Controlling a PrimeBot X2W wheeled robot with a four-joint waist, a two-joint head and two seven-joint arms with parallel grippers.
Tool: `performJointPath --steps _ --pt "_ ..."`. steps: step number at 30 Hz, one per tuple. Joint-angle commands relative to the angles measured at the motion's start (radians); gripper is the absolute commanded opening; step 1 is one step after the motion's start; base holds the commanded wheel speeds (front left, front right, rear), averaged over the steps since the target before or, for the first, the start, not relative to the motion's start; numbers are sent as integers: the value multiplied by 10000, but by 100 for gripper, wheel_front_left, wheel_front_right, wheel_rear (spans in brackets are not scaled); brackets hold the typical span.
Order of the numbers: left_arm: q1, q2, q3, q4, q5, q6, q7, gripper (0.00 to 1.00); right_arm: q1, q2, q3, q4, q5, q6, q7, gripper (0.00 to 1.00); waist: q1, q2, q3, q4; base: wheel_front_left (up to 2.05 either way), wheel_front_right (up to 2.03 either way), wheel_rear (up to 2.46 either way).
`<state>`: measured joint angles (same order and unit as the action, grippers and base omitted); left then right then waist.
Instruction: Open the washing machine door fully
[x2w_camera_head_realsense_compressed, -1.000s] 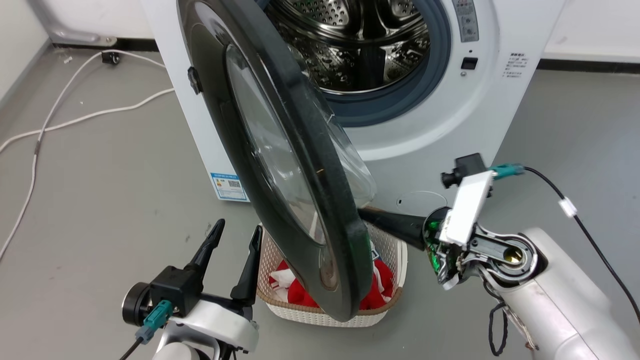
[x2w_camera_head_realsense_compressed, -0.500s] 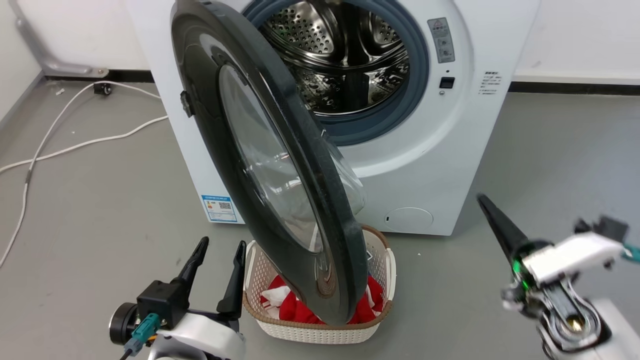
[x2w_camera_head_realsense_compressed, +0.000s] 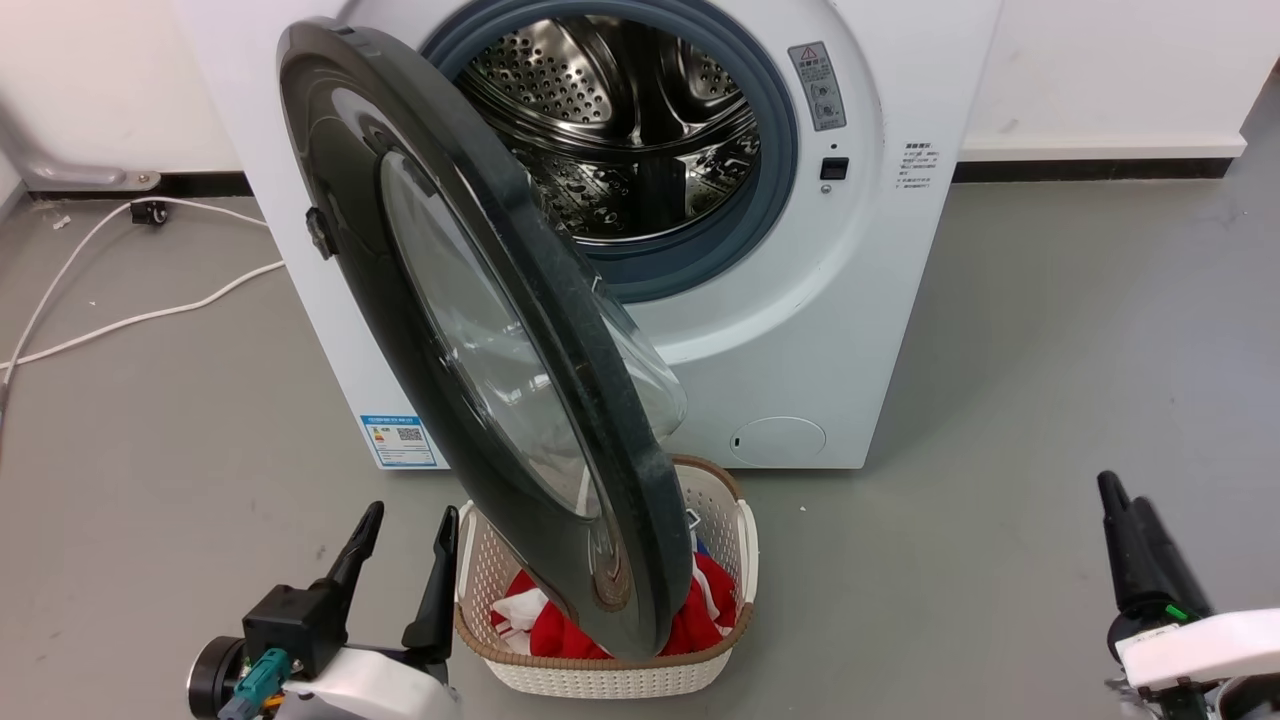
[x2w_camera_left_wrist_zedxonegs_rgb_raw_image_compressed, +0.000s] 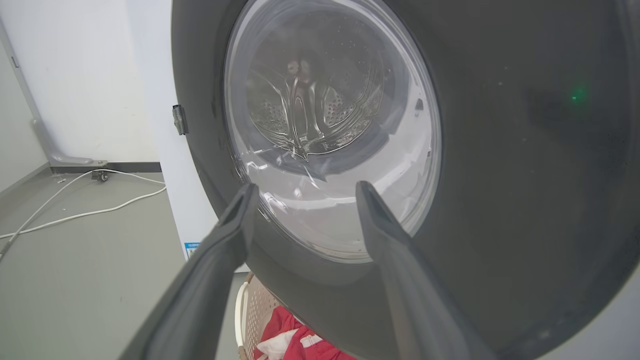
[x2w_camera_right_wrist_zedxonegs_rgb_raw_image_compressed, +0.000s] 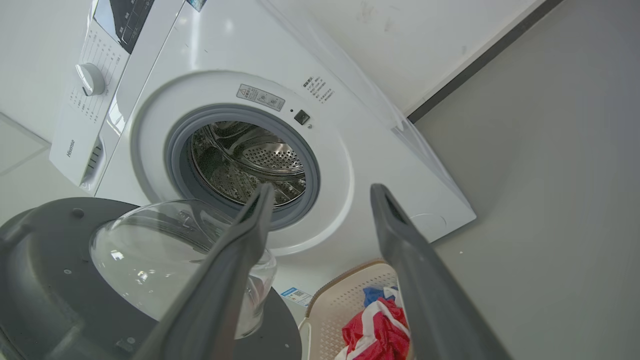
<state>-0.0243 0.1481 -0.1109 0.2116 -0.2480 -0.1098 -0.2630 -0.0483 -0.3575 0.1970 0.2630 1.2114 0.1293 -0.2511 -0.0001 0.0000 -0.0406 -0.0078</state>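
left gripper: two long, matte dark-grey fingers, broad at the base and tapering to narrow pointed tips. the fingers mount on a black block housing. a black cylindrical camera barrel sits at the side of the block, with a teal cable connector plugged in beside it. wrist cover: glossy white, rounded. right gripper: same dark tapered fingers, a small green indicator light at the finger base and a white housing below.

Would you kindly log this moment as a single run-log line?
door part-open, drum exposed | left claw open, empty | right claw open, empty, clear of door | basket below door edge
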Motion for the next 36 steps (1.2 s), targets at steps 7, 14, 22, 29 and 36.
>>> performJointPath --steps 7,14,22,29,36 --pt "-45 -24 123 -55 39 115 -26 100 91 929 -1838 -656 -6502 25 -106 100 1 0 8 21 0 0 0" --pt "-177 -41 165 6 59 82 -26 100 847 2425 -2532 -2428 -10286 13 955 100 1 0 20 79 0 0 0" --pt "-216 -52 229 61 158 53 -26 100 1671 2893 -2217 -2778 -10992 13 1494 100 1 0 41 78 0 0 0" --pt "-227 14 272 100 179 14 -26 100 1543 3020 -2168 -2518 -10808 13 1469 100 1 0 63 4 0 0 0" --pt "-214 50 248 150 171 -12 -26 100 1277 3046 -2068 -2323 -10874 13 1359 100 1 0 106 -36 0 0 0"
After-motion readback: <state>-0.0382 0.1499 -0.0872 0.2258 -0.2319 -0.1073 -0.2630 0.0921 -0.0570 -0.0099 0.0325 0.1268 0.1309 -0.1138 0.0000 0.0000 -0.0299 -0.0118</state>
